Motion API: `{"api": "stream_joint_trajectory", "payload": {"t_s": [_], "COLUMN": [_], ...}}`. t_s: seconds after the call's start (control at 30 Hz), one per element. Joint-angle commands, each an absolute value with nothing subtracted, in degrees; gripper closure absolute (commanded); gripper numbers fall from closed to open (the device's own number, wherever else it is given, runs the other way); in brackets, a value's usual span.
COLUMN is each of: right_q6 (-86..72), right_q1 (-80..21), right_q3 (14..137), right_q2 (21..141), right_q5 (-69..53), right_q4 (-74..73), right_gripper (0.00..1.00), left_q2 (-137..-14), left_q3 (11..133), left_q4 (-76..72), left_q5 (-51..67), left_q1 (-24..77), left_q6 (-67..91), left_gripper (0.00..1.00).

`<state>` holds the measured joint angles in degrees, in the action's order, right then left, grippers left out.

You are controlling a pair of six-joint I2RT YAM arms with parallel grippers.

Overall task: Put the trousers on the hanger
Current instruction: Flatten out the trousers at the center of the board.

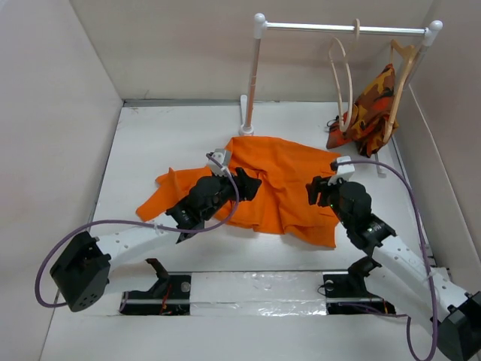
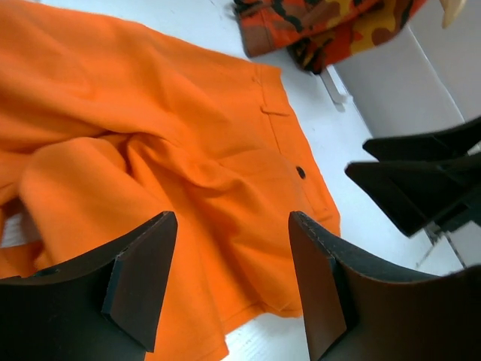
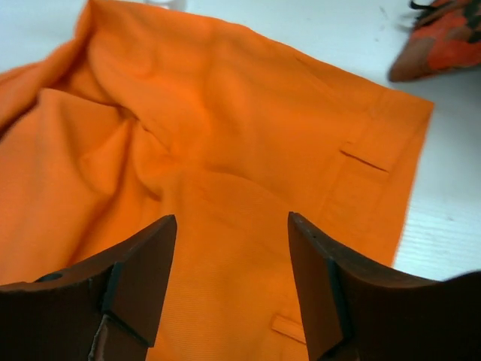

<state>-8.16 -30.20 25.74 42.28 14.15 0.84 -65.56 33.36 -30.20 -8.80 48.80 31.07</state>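
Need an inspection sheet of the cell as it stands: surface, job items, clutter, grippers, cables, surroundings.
Surface: white table; silvery strip between the arm bases.
Job's things: trousers lying crumpled on the table, waist button showing; hanger empty on the rail.
Clutter: camouflage garment on a second hanger, same rail.
Grippers: left gripper open over the trousers, holding nothing; right gripper likewise.
Cables: a purple cable runs along each arm.
Surroundings: pale walls on three sides.
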Motion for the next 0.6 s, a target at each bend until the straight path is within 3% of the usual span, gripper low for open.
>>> {"api": "stream_joint_trajectory", "payload": {"t_s": [0.0, 0.03, 0.07, 0.1, 0.13, 0.17, 0.2, 0.3, 0.37, 0.4, 0.5, 0.53, 0.57], "right_q6": [-10.37, -11.24, -11.68, -11.69, -11.52, -11.25, -11.42, -11.25, -11.60, -12.12, -12.57, -12.57, -12.48], "right_q1": [-27.96, -27.95, -27.08, -26.11, -25.49, -24.71, -23.83, -20.31, -17.50, -16.27, -11.35, -10.21, -9.06], "right_q3": [25.49, 25.49, 25.31, 25.31, 25.31, 25.49, 25.84, 25.93, 25.84, 26.10, 26.02, 25.58, 25.58], "right_q2": [40.43, 40.17, 39.91, 39.82, 39.90, 39.99, 40.77, 42.71, 45.69, 46.83, 51.32, 52.81, 56.30], "right_q5": [18.09, 18.54, 18.81, 18.81, 18.72, 18.37, 17.33, 15.21, 14.06, 13.28, 10.64, 8.89, 7.92], "right_q4": [-1.91, -2.37, -2.37, -2.55, -2.64, -2.64, -3.42, -2.30, -1.23, -0.71, 3.59, 7.95, 9.39], "right_gripper": [0.30, 0.34, 0.61, 0.61, 0.90, 1.00, 1.00, 1.00, 1.00, 1.00, 0.67, 0.47, 0.39], "left_q2": [-67.93, -68.64, -70.12, -70.75, -71.45, -72.24, -73.81, -77.94, -80.58, -83.64, -89.36, -90.60, -92.01], "left_q3": [36.38, 36.82, 37.44, 37.44, 37.44, 38.14, 38.93, 44.27, 47.18, 49.98, 54.38, 55.36, 56.15], "left_q4": [-32.60, -32.96, -34.09, -34.10, -35.93, -36.21, -35.86, -30.69, -26.47, -25.06, -21.98, -20.67, -20.22], "left_q5": [-3.72, -2.13, -0.28, 1.74, 2.02, 1.67, -0.94, -10.32, -16.14, -20.26, -19.87, -19.60, -19.51], "left_q1": [49.83, 50.36, 51.32, 52.20, 53.43, 54.74, 56.32, 63.53, 68.45, 69.51, 70.14, 70.14, 70.14], "left_q6": [30.50, 30.50, 29.54, 29.53, 28.66, 27.26, 26.72, 21.13, 18.12, 16.45, 15.47, 15.21, 15.03], "left_gripper": [0.42, 0.44, 0.55, 0.62, 0.69, 0.75, 0.85, 0.90, 0.80, 0.67, 0.44, 0.42, 0.41]}}
